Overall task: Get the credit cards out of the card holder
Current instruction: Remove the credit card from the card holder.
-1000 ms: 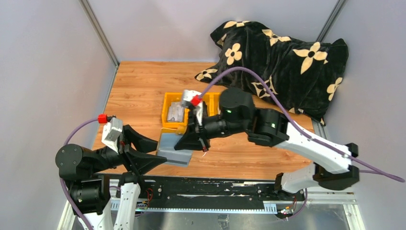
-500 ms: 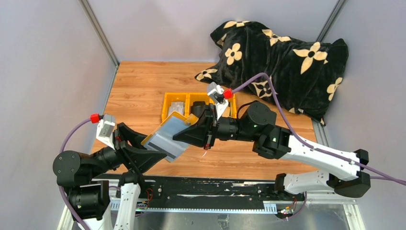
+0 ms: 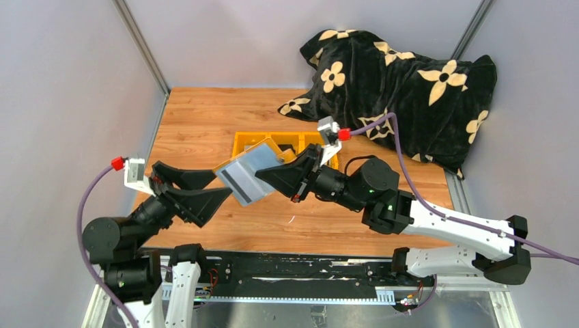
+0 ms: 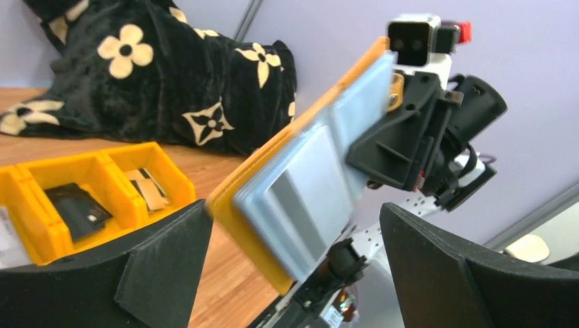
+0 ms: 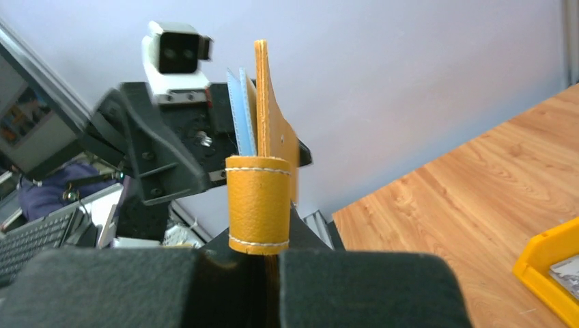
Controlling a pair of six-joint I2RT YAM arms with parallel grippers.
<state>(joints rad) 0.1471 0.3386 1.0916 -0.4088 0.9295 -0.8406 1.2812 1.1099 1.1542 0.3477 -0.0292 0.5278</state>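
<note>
Top view. At lower left, the left tool (image 3: pixel 222 186) gaped fully wide and held nothing. Its two black fingers (image 4: pixel 164 263) flanked the near end of the holder (image 3: pixel 254 164) without clearly touching it.

In the middle of the frame, the holder hung above the worktop (image 3: pixel 198 116), in front of a yellow tray (image 3: pixel 239 140). It was unfolded, with its grey-blue inside turned toward the left tool and its mustard back turned away. In the left wrist view its long axis ran from lower middle up to upper right. A pale grey card (image 4: pixel 311 188) lay flat in the lower half, its long side crosswise to that axis. Which way the pocket mouth faced could not be told.

Right of centre, the right tool (image 3: pixel 270 181) was pinched tight on the holder's far end, with a mustard loop standing just above its fingers.

A black flowered cloth (image 3: pixel 410 82) lay at upper right.

The step appeared to be drawing a card out. To do it well, the left tool would probably need to nip only the card's free edge, not the holder's wall. It should then pull straight along the long axis against a firm grip from the right tool.
</note>
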